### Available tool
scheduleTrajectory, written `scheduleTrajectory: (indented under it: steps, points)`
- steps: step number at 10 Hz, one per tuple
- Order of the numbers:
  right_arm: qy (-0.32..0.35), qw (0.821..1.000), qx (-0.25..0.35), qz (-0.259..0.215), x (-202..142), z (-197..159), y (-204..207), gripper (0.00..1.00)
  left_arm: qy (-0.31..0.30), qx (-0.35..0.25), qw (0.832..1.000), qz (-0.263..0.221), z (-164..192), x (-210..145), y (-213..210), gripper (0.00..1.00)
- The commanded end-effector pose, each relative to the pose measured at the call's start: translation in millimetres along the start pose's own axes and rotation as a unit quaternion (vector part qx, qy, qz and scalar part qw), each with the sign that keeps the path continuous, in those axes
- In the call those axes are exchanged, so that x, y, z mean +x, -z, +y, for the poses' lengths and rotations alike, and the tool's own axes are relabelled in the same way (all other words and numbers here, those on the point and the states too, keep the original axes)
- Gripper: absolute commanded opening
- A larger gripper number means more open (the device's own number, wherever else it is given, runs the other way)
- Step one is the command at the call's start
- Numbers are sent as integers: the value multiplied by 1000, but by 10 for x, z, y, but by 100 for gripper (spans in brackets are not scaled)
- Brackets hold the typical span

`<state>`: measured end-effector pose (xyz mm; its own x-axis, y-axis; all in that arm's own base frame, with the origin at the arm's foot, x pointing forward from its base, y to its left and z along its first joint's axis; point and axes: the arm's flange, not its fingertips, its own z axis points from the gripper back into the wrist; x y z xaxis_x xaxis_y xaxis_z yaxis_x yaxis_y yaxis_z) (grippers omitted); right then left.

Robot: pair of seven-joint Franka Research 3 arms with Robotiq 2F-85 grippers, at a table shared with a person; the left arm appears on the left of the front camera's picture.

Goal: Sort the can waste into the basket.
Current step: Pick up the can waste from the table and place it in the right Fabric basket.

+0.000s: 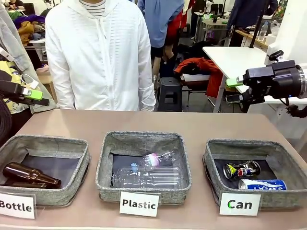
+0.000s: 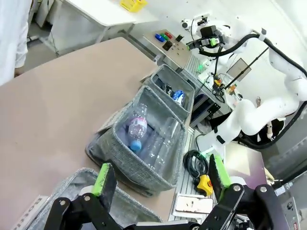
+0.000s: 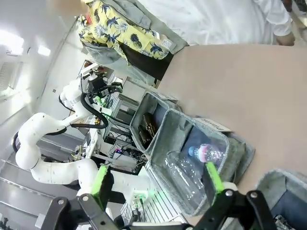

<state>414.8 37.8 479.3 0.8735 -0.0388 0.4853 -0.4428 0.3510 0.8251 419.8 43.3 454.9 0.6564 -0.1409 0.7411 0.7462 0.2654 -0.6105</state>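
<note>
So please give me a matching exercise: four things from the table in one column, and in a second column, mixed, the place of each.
Things:
1. blue can
2. brown bottle
3. clear bottles
4. crushed can

Places:
A. in the left basket
B. in the right basket, at its near wall
C. in the middle basket
D. in the right basket, farther from its label

Pairs: 1-B, 2-A, 3-C, 4-D
</note>
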Motion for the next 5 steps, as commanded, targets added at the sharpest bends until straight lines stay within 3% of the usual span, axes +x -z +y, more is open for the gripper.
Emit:
scheduleTrajectory:
  steps: [1,5]
  points:
    - [-9,1000,-2,5,-21,5,-18,100,-5,5,1000,5,-9,-2,-48,100]
    - [-9,1000,-2,5,-21,5,-18,100,-5,5,1000,5,-9,-2,-48,100]
